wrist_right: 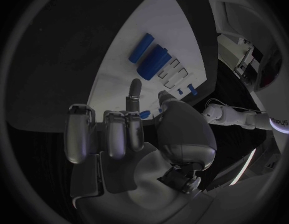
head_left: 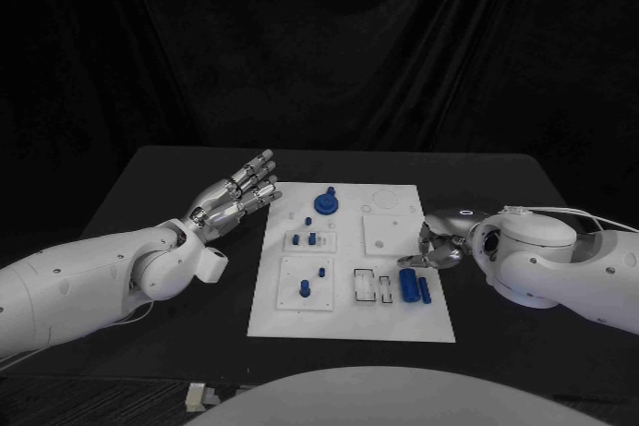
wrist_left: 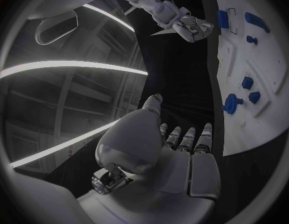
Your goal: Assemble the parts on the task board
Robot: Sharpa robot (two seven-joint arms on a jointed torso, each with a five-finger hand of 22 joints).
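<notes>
White plastic is the material of the flat rectangular task board (head_left: 349,322), which lies in the middle of the black table (head_left: 160,176), and on it we see several small blue parts. A round blue part with a knob (head_left: 326,202) stands at the far side of the board, some small blue pegs (head_left: 310,238) stand in the left plates, and two blue cylinder parts (head_left: 415,286) lie side by side at the near right, just beside the empty rectangular slots (head_left: 373,286). Our left hand (head_left: 237,197) hovers over the table just to the left of the board; its fingers are stretched and apart, and it holds nothing. Our right hand (head_left: 437,252) is at the right edge of the board, near the two cylinders; in the right wrist view we see some fingers curled and one finger reaching out toward the board, with nothing between them. We judge that the step in hand is to pick one of the cylinders. To do it well, we should bring the right hand low over the nearer cylinder, close thumb and finger across its round sides, and take care not to push the neighbour, because the two lie very close.
</notes>
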